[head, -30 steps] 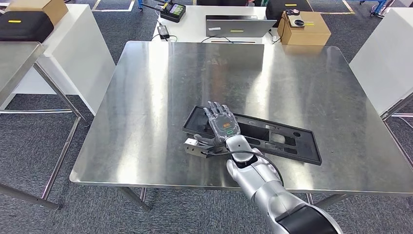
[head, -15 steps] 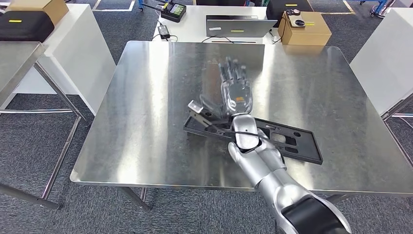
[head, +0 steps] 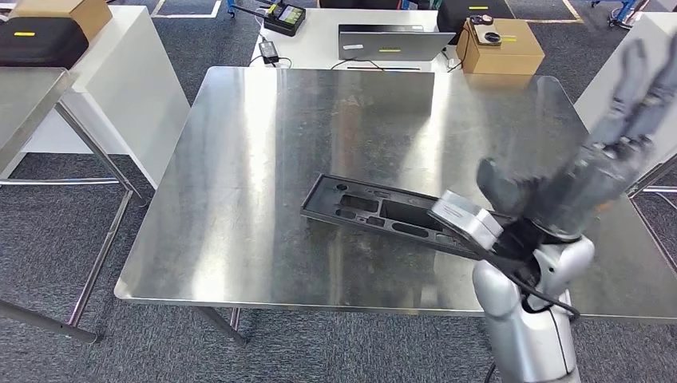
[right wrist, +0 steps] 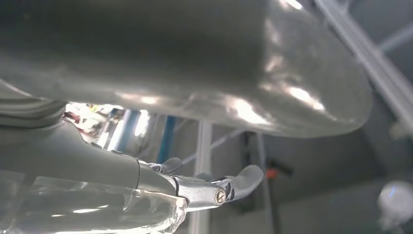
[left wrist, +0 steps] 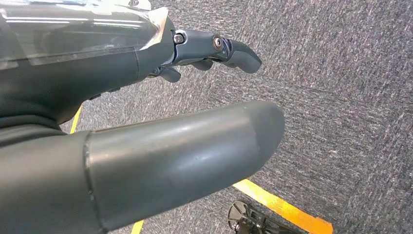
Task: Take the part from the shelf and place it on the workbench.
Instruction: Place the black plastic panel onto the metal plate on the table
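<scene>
The part (head: 375,211), a long flat black panel with several cut-outs, lies flat on the steel workbench (head: 263,159), a little right of its middle and close to the front edge. My right hand (head: 595,171) is raised above the bench's right side, blurred, fingers spread and pointing up, holding nothing; its wrist hides the part's right end. In the right wrist view the thick thumb (right wrist: 195,58) and the fingers (right wrist: 214,192) stand apart with nothing between them. My left hand (left wrist: 146,112) hangs over grey carpet, thumb and fingers apart, with nothing in it.
Behind the bench a white table carries a laptop (head: 391,41) and a cardboard box (head: 503,44). A white cabinet (head: 631,88) stands at the right, a second steel table (head: 24,96) at the left. A yellow floor line (left wrist: 282,209) runs under the left hand.
My right hand has left the part, lifting off it and swinging up and to the right. The part stays where it lay on the bench.
</scene>
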